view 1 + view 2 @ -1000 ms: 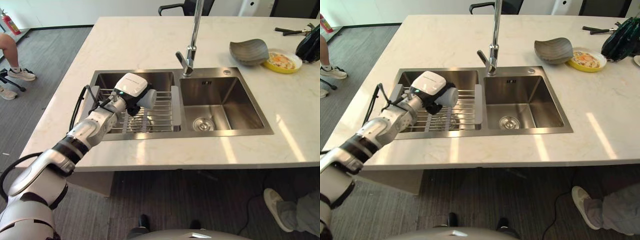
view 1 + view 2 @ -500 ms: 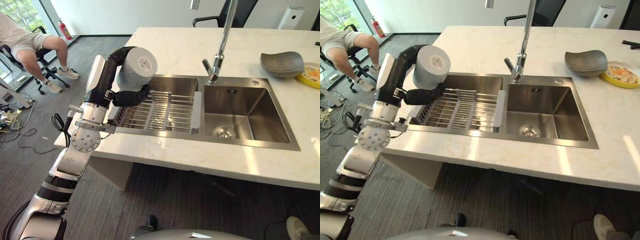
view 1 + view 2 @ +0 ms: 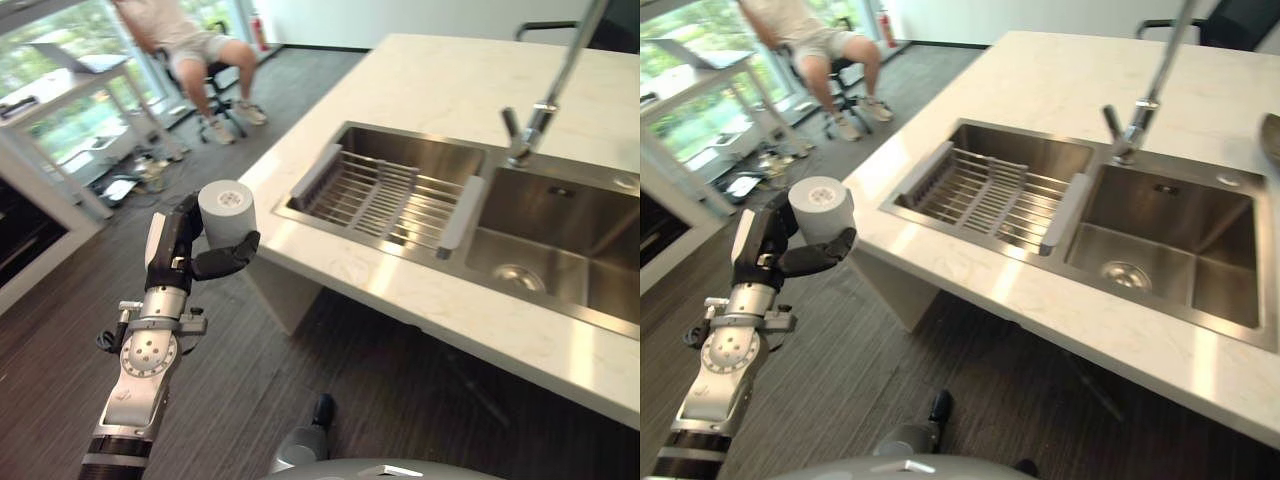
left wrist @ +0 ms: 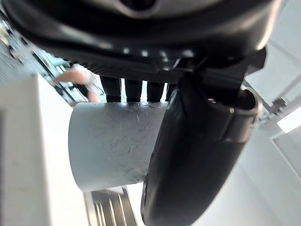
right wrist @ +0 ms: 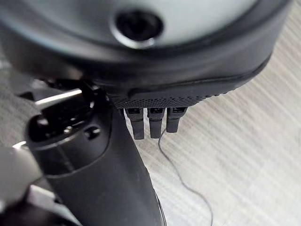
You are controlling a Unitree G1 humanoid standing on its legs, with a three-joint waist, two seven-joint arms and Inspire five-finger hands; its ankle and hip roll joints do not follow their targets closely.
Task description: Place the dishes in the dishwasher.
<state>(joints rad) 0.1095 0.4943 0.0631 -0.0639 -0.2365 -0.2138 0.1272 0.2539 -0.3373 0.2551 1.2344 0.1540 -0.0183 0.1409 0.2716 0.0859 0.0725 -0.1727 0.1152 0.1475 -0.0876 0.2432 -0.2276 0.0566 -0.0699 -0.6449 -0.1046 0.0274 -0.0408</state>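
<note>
The pale grey cup (image 3: 227,210) sat in the left hand (image 3: 190,252), fingers curled behind its wall and the thumb wrapped across the front, as the left wrist view showed from close by; it was carried out over the dark wood floor (image 3: 250,380), clear of everything. Off to the hand's far side lay the pale stone worktop (image 3: 440,90), with the wire rack (image 3: 385,195) set in the nearer basin of the steel sink (image 3: 560,250) and the tap (image 3: 540,110) behind it. Beyond the hand, further back in the room, a person (image 3: 190,40) sat on a chair. The step in hand looked like carrying the cup to the dishwasher, and doing it well would mean keeping the grip firm round the wall, holding the cup steady so it did not slip past the thumb, and lowering it mouth-down only once a rack slot was beneath it. No dishwasher could be made out, so the target and the way to it stayed uncertain. The cup was mouth-down, with its base up. The right hand (image 5: 117,155) hung over pale floorboards with its fingers straight and nothing in it.
</note>
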